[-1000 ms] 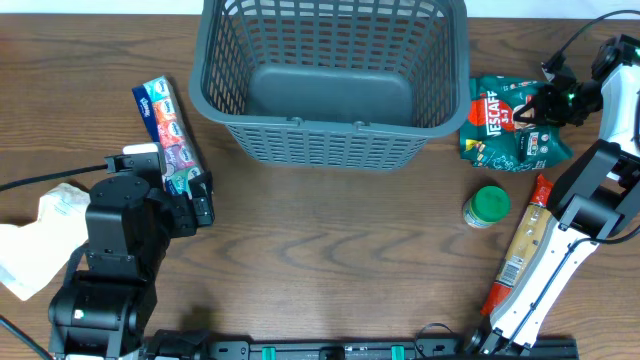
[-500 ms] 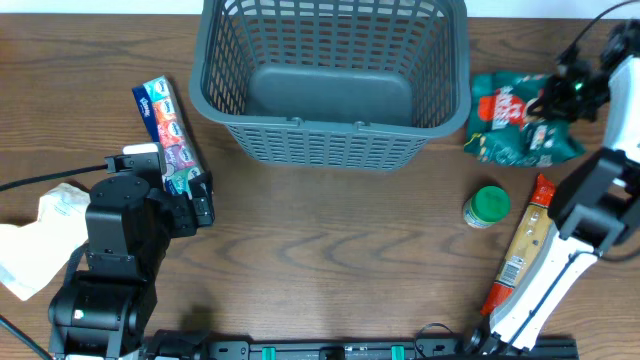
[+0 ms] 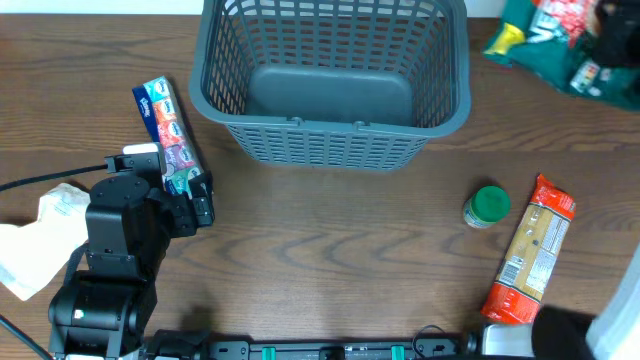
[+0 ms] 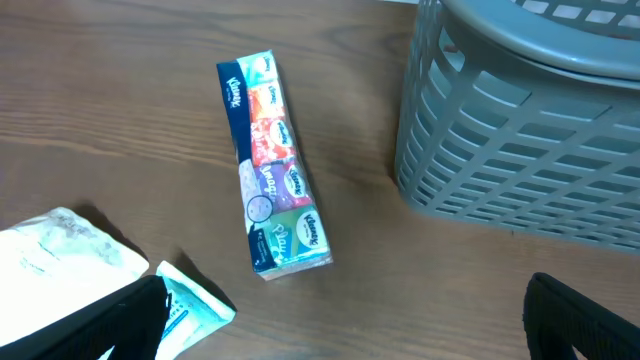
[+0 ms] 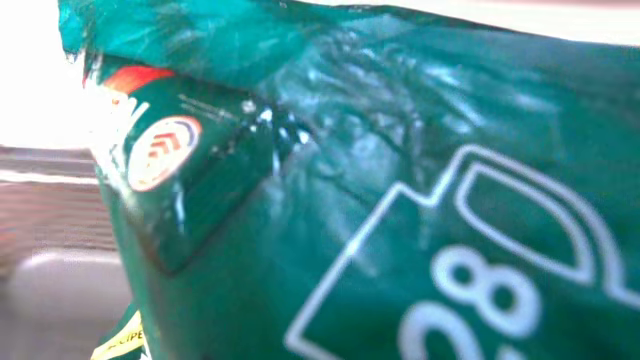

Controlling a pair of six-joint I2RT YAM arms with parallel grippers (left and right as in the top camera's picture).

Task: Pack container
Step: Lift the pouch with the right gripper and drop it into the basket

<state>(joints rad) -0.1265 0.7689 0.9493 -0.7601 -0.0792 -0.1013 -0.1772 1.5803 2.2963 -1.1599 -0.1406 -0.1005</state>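
The dark grey lattice container (image 3: 330, 145) stands at the back middle of the table, with nothing in it; its wall also shows in the left wrist view (image 4: 520, 130). My right gripper (image 3: 612, 35) is raised at the far right, blurred, and shut on a green coffee bag (image 3: 555, 45). The bag hangs in the air to the right of the container and fills the right wrist view (image 5: 400, 200), hiding the fingers. My left gripper (image 4: 350, 340) is open and empty, high over the table left of the container.
A long multicoloured tissue pack (image 3: 165, 135) lies left of the container, just ahead of my left gripper (image 4: 272, 165). A white wipes pack (image 3: 45, 235) lies at the left edge. A green-lidded jar (image 3: 487, 206) and a long orange packet (image 3: 530, 250) lie at front right.
My right gripper has lifted the green coffee bag off the table and carried it up and toward the back right. The left arm has not moved.
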